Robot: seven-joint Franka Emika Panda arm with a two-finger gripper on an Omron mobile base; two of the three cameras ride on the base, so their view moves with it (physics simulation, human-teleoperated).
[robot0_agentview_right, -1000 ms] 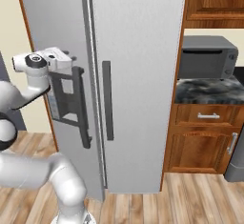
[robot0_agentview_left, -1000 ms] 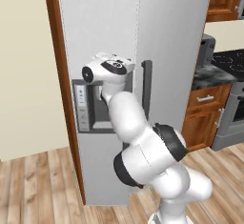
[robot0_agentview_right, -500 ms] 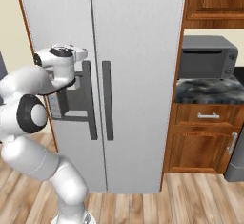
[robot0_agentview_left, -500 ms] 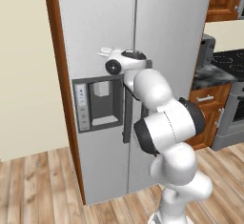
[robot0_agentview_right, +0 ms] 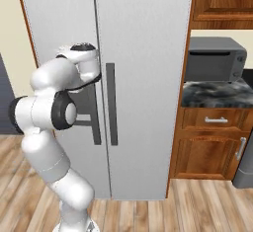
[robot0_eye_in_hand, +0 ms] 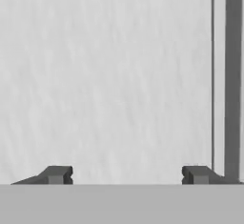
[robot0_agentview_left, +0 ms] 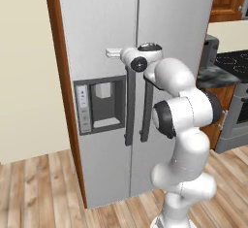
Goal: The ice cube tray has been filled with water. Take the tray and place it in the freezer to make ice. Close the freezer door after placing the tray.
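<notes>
The freezer door (robot0_agentview_left: 97,47), grey with a dark dispenser panel (robot0_agentview_left: 100,104) and a long dark handle (robot0_agentview_left: 130,106), lies flush with the fridge front and hides the freezer behind it. My gripper (robot0_agentview_left: 111,53) points at this door just above the dispenser, at the handle's top. In the hand view the gripper (robot0_eye_in_hand: 127,174) is open, its fingertips (robot0_eye_in_hand: 57,174) wide apart against bare grey door metal with nothing between them, and a dark handle (robot0_eye_in_hand: 233,75) runs along the right. In the right base view my hand (robot0_agentview_right: 81,53) sits against the freezer door (robot0_agentview_right: 59,14). The ice cube tray is out of view.
The plain fridge door (robot0_agentview_left: 174,42) and its handle (robot0_agentview_right: 111,102) stand to the right. Beyond are a grey microwave (robot0_agentview_right: 215,58) on a dark stone counter (robot0_agentview_right: 217,93), brown wooden cupboards (robot0_agentview_right: 212,147) and a stove (robot0_agentview_left: 237,120). A beige wall (robot0_agentview_left: 24,76) is at the left.
The freezer door, standing ajar a second ago, has swung shut and now sits flush. My hand travelled with it toward the fridge's middle seam, the arm stretching forward.
</notes>
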